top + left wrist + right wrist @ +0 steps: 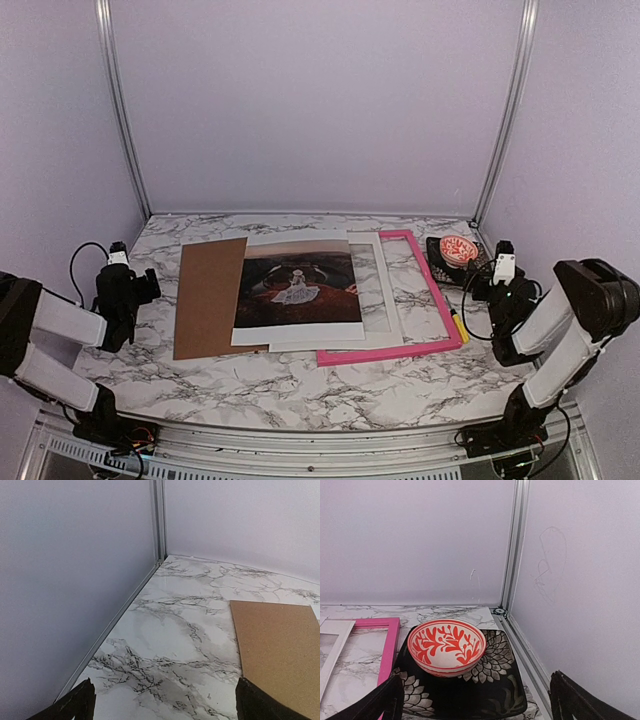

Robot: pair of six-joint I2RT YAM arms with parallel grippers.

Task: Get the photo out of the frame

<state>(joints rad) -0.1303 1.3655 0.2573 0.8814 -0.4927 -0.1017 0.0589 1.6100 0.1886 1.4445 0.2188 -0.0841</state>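
The photo (297, 285), a dark reddish scene with a small white figure, lies flat mid-table on a white sheet. It overlaps the right edge of the brown backing board (207, 298). The pink frame (438, 305) lies to its right, its left side hidden under the white mat (376, 290) and sheets. My left gripper (128, 283) hovers open left of the board, and in the left wrist view the left gripper (165, 700) holds nothing. My right gripper (487, 283) is open right of the frame. In the right wrist view the right gripper (476, 695) is empty.
A red-patterned bowl (446, 646) sits on a black floral plate (495, 690) at the back right, just ahead of my right gripper. A yellow-handled tool (459, 325) lies beside the frame's right edge. Walls with metal rails (159, 525) close in the table.
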